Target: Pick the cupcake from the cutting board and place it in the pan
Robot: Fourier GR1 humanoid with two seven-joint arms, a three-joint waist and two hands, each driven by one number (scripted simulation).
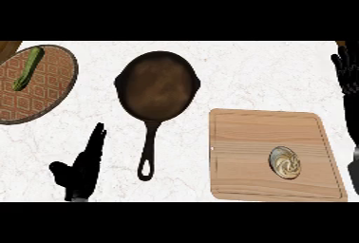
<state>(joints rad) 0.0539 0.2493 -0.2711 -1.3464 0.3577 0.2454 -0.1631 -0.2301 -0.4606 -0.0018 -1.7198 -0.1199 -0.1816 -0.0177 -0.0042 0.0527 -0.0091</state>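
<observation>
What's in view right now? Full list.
cupcake: one, pale swirled top, on the cutting board's near right part
cutting board: one, light wood, lower right
pan: one, dark brown, centre, nothing in it, handle toward the robot
plate: one, orange patterned, upper left
green vegetable: one, long, lying on the plate
counter: one, white marbled
left hand: one, black, open, lower left, beside the pan's handle
right hand: one, black, open, resting at the right edge

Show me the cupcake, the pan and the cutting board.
cupcake [285, 162], head view, on its swirled frosting top.
pan [157, 83], head view, on its bare inner base.
cutting board [245, 142], head view, on bare wood left of cupcake.
</observation>
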